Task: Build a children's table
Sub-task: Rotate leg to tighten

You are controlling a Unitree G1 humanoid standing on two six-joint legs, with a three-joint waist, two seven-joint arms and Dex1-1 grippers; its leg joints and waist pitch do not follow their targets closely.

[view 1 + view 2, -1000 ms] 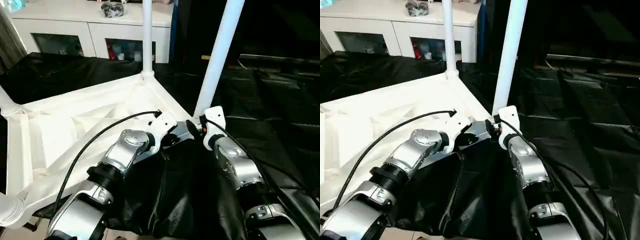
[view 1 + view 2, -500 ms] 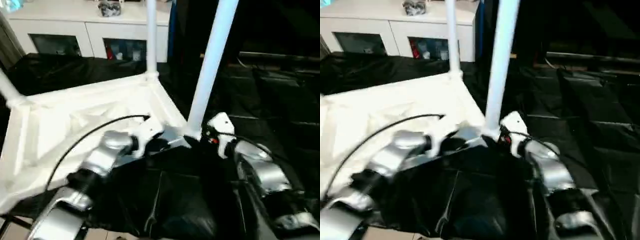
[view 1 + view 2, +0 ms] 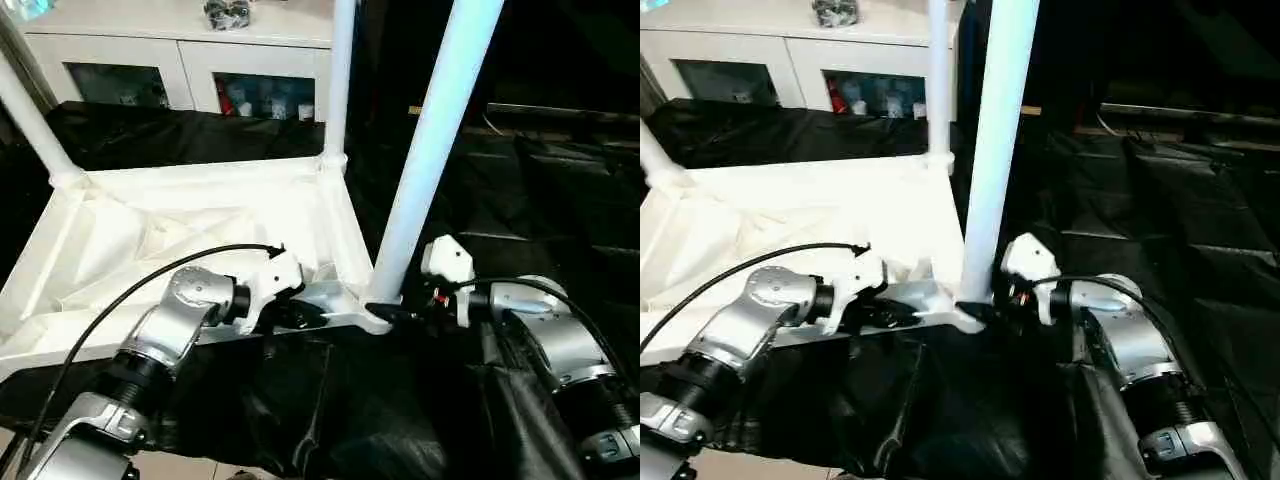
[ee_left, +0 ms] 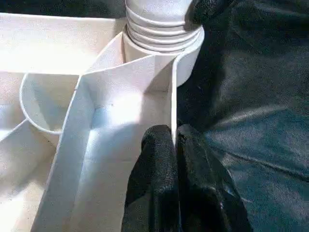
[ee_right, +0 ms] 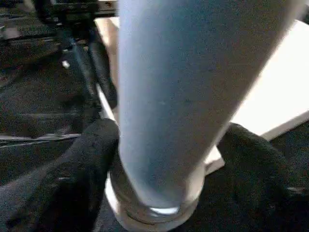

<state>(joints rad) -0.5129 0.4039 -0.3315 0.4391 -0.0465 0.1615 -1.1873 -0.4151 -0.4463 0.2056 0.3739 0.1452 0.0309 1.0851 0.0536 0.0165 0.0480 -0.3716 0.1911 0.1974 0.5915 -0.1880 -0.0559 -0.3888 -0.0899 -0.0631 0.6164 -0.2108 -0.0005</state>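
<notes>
tabletop [image 3: 190, 215] upturned, no legible markings

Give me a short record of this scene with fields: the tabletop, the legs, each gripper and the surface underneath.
tabletop: white tabletop lying underside up, ribs showing
legs: three legs stand in corner sockets; near leg at the corner by the grippers
left gripper: left gripper shut on the tabletop's rim beside the near socket
right gripper: right gripper, fingers either side of the near leg's base
surface: black-covered work table
background: white cabinet
</notes>
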